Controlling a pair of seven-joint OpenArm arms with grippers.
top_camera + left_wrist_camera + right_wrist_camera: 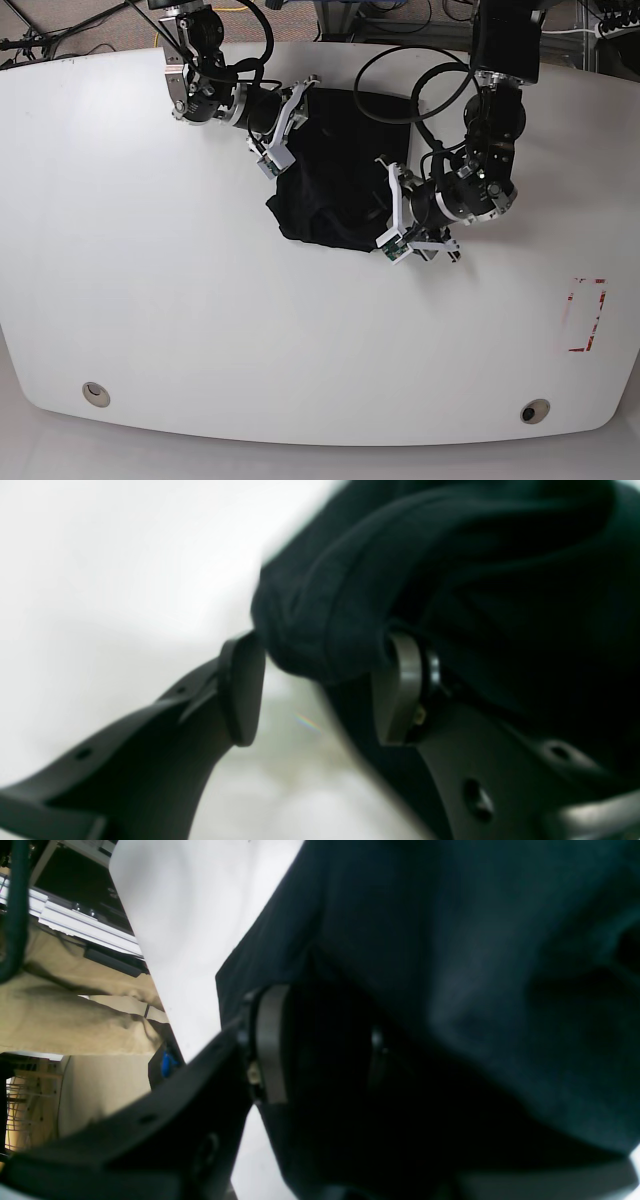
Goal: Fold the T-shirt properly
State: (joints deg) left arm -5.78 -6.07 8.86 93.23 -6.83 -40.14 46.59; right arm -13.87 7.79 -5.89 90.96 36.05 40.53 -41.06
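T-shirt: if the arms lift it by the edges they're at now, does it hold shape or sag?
Likely sags: the black T-shirt already lies bunched, draping over the left gripper in soft folds. Probably light, since thin cloth wraps the right gripper. It may slide easily on the smooth white table.

White table [150,300], red rectangle mark [585,315] at its edge, cables [60,25] beyond, bright even light

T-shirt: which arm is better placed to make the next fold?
Probably the left gripper: it is at a bunched edge of the T-shirt on the near side, free to carry across. The right gripper holds the far edge.
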